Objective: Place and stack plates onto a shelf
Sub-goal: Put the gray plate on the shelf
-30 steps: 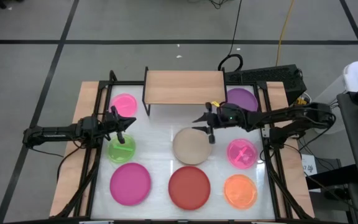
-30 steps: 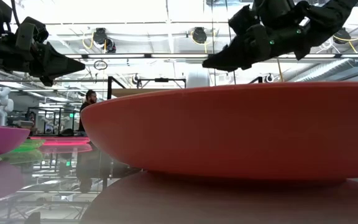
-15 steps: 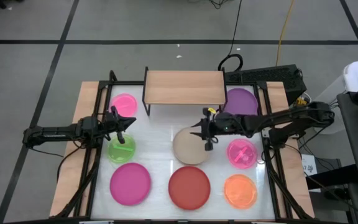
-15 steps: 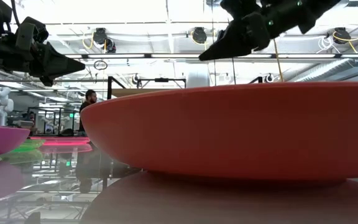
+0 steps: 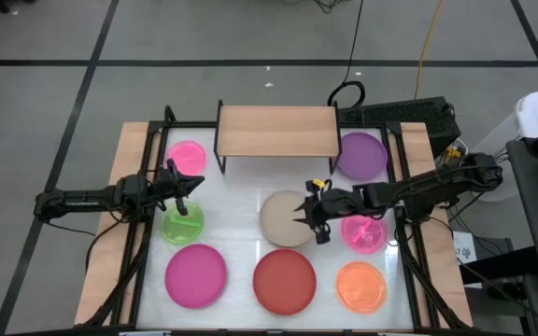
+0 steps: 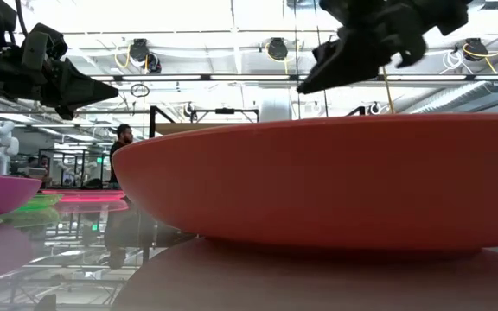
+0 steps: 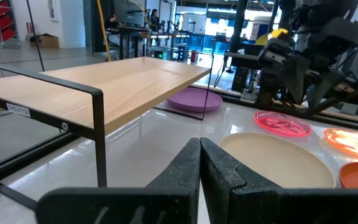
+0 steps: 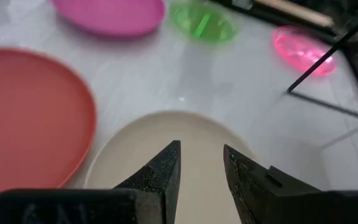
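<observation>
Right gripper (image 5: 312, 214) above white tabletop (image 5: 236, 201) — parted

Both arms are dark and jointed (right tool (image 5: 314, 217) has yellow marking).

A white table (image 5: 241, 201) carries a bare wooden shelf (image 5: 276, 130) at its far edge and eight plates. A purple plate (image 5: 362, 154) and pink plate (image 5: 187, 156) flank the shelf; green (image 5: 183, 224), beige (image 5: 285, 219) and a second pink (image 5: 365, 232) lie mid-table; magenta (image 5: 195, 274), red (image 5: 285, 281) and orange (image 5: 361, 287) line the near edge.
</observation>
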You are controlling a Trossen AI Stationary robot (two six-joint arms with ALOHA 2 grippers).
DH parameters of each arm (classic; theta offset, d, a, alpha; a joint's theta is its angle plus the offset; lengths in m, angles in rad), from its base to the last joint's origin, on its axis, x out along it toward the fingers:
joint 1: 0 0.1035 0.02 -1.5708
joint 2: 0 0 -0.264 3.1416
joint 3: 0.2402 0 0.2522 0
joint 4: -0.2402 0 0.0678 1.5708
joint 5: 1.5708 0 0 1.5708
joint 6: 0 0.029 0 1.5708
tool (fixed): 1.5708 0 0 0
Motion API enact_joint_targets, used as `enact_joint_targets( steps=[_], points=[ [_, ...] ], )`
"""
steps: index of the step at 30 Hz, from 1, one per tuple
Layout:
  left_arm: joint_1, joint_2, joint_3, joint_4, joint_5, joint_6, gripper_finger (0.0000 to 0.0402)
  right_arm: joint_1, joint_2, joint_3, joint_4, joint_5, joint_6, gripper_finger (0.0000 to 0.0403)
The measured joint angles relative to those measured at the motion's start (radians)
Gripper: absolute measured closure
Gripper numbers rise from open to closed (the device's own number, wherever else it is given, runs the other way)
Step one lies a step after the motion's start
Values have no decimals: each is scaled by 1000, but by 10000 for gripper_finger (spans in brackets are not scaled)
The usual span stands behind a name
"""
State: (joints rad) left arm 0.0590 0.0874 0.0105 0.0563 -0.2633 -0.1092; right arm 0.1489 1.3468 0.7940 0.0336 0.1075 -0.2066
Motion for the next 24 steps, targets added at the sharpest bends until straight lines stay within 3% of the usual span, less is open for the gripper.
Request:
enact_joint_targets(
  steps=[13, 19, 24],
  points=[
    [0, 0, 0, 0, 0, 0, 389, 105, 0, -2, -177, -4, -44, 291],
    [0, 0, 0, 0, 0, 0, 389, 127, 0, -53, -164, 2, -41, 256],
    [0, 0, 0, 0, 0, 0, 389, 126, 0, -108, -144, 70, -30, 222]
  ],
)
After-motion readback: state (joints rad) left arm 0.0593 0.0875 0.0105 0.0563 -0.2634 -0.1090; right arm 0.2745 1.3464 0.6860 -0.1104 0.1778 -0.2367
